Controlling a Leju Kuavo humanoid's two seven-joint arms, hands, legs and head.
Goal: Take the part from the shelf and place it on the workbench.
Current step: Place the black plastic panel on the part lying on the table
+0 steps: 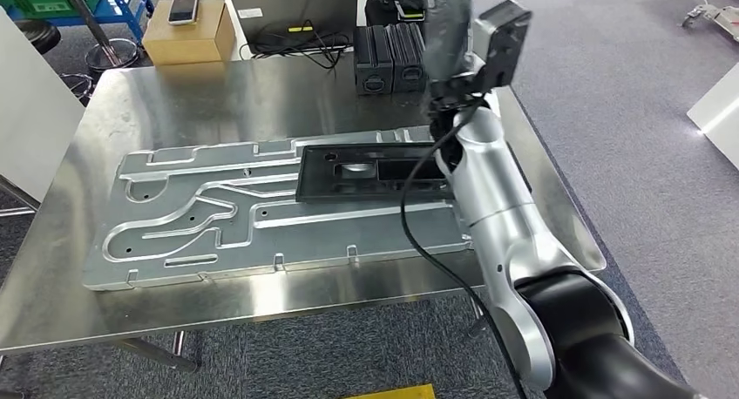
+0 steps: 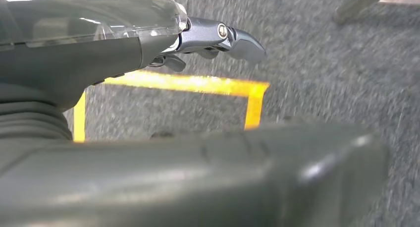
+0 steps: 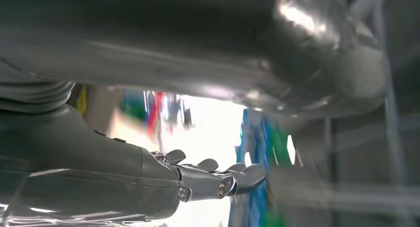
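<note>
A flat black rectangular part (image 1: 315,169) with cut-outs lies on a large machined aluminium plate (image 1: 192,233) on the steel workbench (image 1: 218,94). My right arm reaches up from the lower right, past the part's right end. My right hand (image 1: 449,37) is raised above the table's far side, blurred, well clear of the part. In the right wrist view the right hand (image 3: 148,172) has its fingers (image 3: 237,177) stretched out and holds nothing. My left hand (image 2: 148,43) hangs over grey carpet with straight fingers (image 2: 233,36), holding nothing.
At the bench's far edge stand a cardboard box (image 1: 187,33) with a phone on it, a grey laptop (image 1: 292,11) with black cables, and two black cases (image 1: 392,57). A yellow tape mark (image 2: 198,84) lies on the carpet. A white panel (image 1: 26,111) stands left.
</note>
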